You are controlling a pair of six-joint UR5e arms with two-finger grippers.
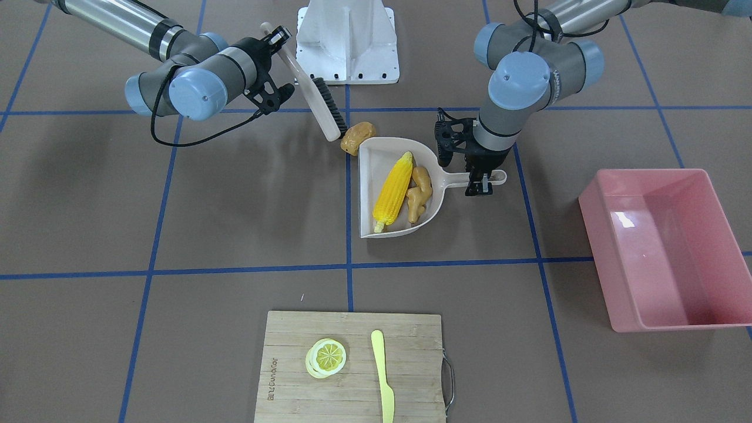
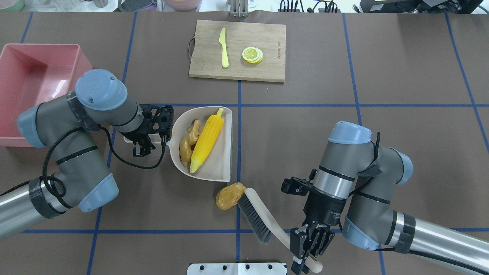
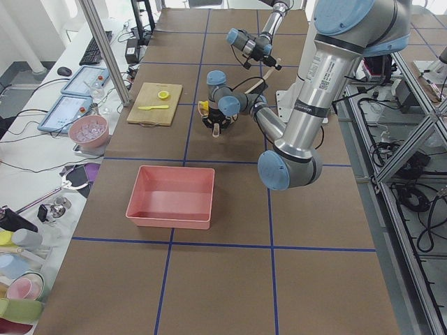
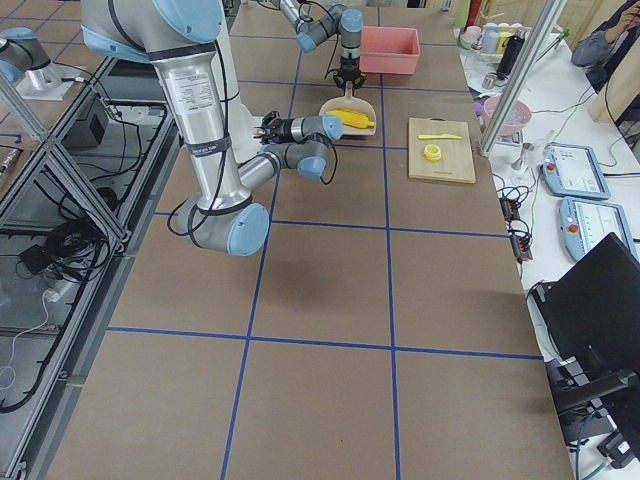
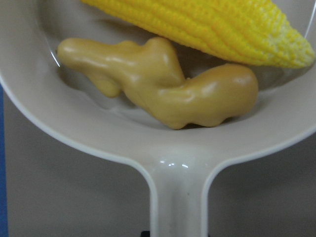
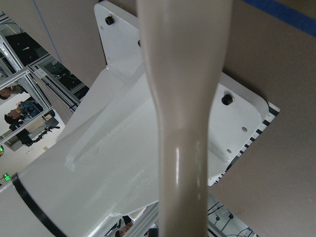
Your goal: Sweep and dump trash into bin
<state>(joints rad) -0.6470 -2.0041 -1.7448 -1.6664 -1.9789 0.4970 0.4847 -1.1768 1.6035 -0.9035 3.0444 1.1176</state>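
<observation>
The yellow corn cob [image 2: 206, 139] and the tan ginger root [image 2: 189, 141] lie inside the beige dustpan [image 2: 221, 168]. Both show close up in the left wrist view, the ginger [image 5: 163, 91] below the corn [image 5: 207, 27]. The brown potato [image 2: 229, 195] lies on the table just outside the pan's open edge and touches the bristles of the brush [image 2: 254, 215]. My left gripper [image 2: 142, 147] is shut on the dustpan's handle [image 1: 458, 175]. My right gripper [image 2: 307, 252] is shut on the brush's handle [image 6: 185, 123]. The pink bin [image 2: 34, 84] stands at the far left and holds nothing.
A wooden cutting board [image 2: 237, 49] with a lemon slice [image 2: 252, 54] and a pale yellow knife [image 2: 224, 52] lies at the table's far side. The white robot base [image 1: 346, 41] is close behind the brush.
</observation>
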